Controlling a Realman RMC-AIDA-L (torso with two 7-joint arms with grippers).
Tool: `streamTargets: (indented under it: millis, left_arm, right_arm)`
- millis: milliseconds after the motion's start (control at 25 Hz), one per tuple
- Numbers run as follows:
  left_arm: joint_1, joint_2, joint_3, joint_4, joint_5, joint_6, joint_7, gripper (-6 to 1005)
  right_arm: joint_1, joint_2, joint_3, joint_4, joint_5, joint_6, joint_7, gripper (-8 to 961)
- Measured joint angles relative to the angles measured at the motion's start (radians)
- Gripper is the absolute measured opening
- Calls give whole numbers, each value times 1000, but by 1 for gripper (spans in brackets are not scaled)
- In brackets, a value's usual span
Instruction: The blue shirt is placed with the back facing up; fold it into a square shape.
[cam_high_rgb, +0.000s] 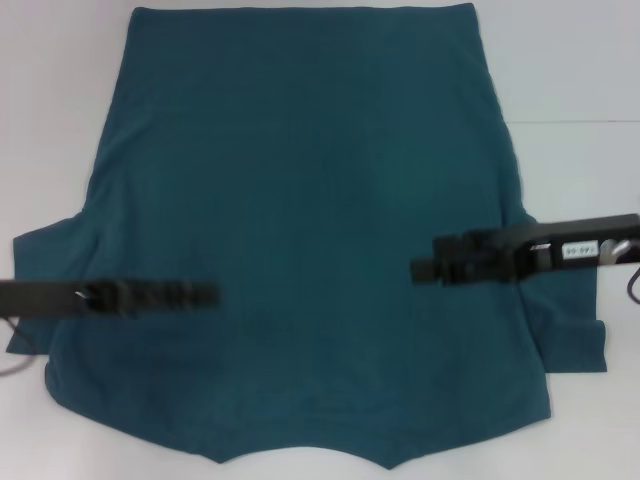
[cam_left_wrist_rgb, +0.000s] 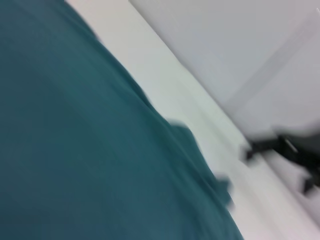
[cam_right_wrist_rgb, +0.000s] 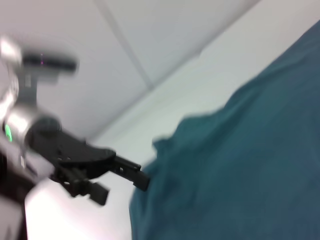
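Note:
The blue shirt lies spread flat on the white table, plain side up, with its hem at the far side and its neck edge toward me. A short sleeve sticks out on each side. My left gripper reaches in from the left and hovers over the shirt's left part beside the sleeve. From the right, my right gripper hangs over the shirt's right part. The left wrist view shows the shirt and the right gripper farther off. In the right wrist view the shirt and the left gripper show.
White table surface surrounds the shirt at the far left and far right. A cable runs by the right arm at the edge of the head view.

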Motion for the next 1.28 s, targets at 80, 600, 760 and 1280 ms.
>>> streamTargets:
  millis: [80, 600, 760, 1280]
  left_arm:
    - [0, 16, -146, -25, -4, -8, -104, 933]
    - [60, 65, -339, -170, -1, -216, -262, 932]
    - [73, 63, -333, -170, 8, -268, -232, 932]
    - [98, 53, -331, -209, 8, -446, -97, 932]
  right_arm:
    - [-2, -13, 33, 24, 33, 0, 62, 919]
    - [56, -120, 80, 126, 117, 87, 400, 918]
    - [91, -168, 82, 193, 117, 141, 405, 918]
    - [98, -173, 77, 200, 118, 170, 406, 918]
